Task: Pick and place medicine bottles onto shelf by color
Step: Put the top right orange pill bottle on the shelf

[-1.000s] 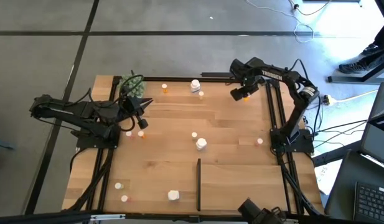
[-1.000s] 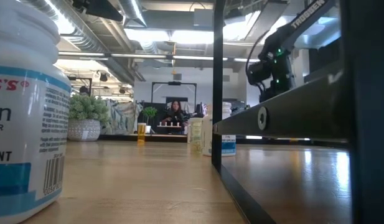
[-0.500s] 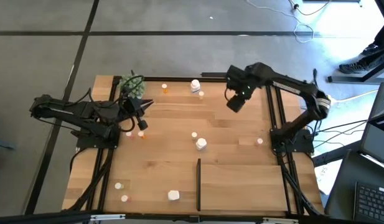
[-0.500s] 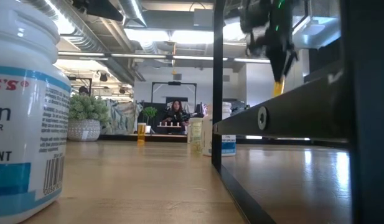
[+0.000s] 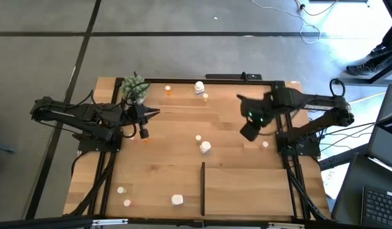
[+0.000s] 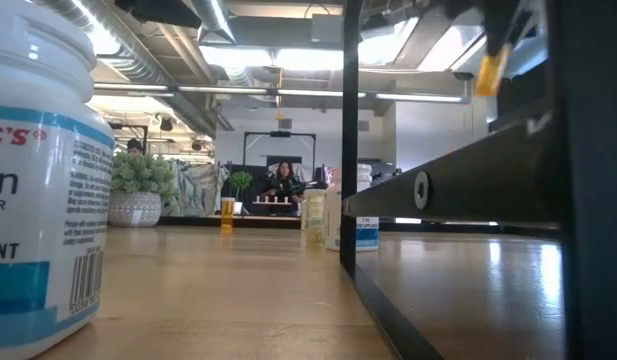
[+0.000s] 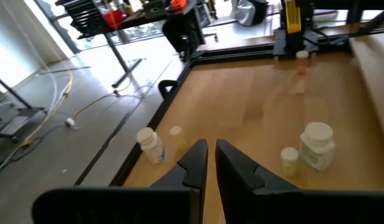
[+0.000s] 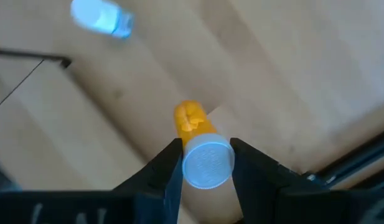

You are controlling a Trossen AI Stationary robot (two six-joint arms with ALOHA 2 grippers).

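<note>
My right gripper (image 5: pixel 249 132) hangs over the table's right half, above the bare wood, and is shut on an orange medicine bottle (image 8: pixel 190 121) with a white cap; the low view shows the bottle (image 6: pixel 491 70) high above the shelf. The shelf (image 5: pixel 246 191), a pale panel with a black strip (image 5: pixel 202 187), lies near the front edge. My left gripper (image 5: pixel 151 114) waits shut at the left, nothing between its fingers (image 7: pixel 207 162). Other bottles stand scattered on their bases: white ones (image 5: pixel 204 147) (image 5: pixel 199 87), an orange one (image 5: pixel 168 90). My right gripper pinches the orange bottle's white-capped top end (image 8: pixel 207 165) between its two fingers (image 8: pixel 173 168). The fingers come from above, pointing down. The bottle hangs below them, cap uppermost and orange body downward, lifted clear of the table.
A green plant ball (image 5: pixel 135 88) sits at the far left corner. Black frame rails (image 5: pixel 286 108) run along both sides of the table. Small bottles stand near the front left (image 5: pixel 121 189) (image 5: pixel 176 200) and by the right rail (image 5: pixel 265 145). A large white bottle (image 6: pixel 38 180) stands close to the low camera.
My right gripper has risen and swung from the table's far right corner toward the near edge, rolling as it went and carrying the orange bottle clear of the table. My left gripper has swung a little at the wrist without shifting place.
</note>
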